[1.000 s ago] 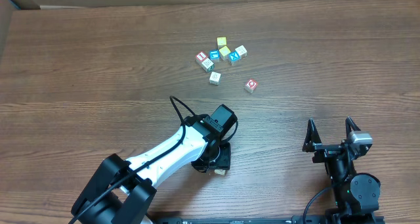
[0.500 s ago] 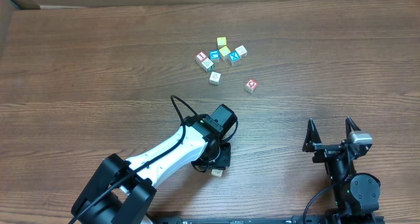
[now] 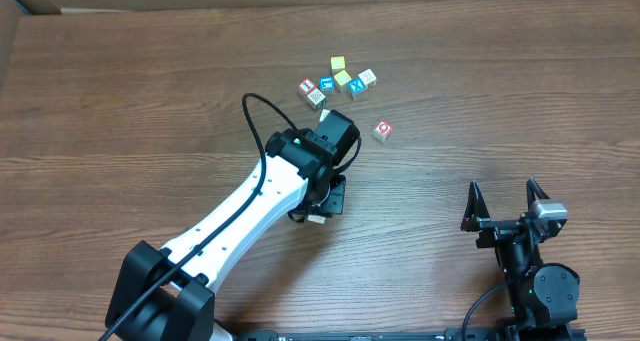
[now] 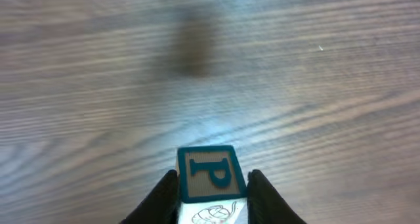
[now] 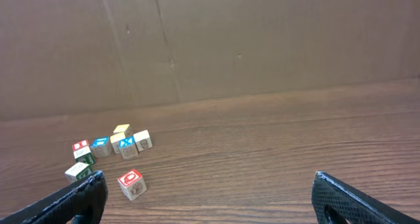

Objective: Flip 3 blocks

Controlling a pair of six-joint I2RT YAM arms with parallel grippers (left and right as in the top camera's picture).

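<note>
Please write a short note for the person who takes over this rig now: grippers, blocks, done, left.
Left gripper: jaws shut on the P block, held off the table.
Right gripper: jaws open, empty, at the right side.
Red O block lies alone; other blocks cluster beyond it.
Done: P block picked up. Left: turn it, set it down, then two more. Flips already done: cannot tell.

On the small wooden cube with a blue-framed face (image 4: pixel 211 175): a blue "P". On the small red-faced wooden cube (image 5: pixel 132 182): a white "O". On the blue-faced wooden cube (image 5: pixel 127 144): a white "X". Other cube faces too small to read.
</note>
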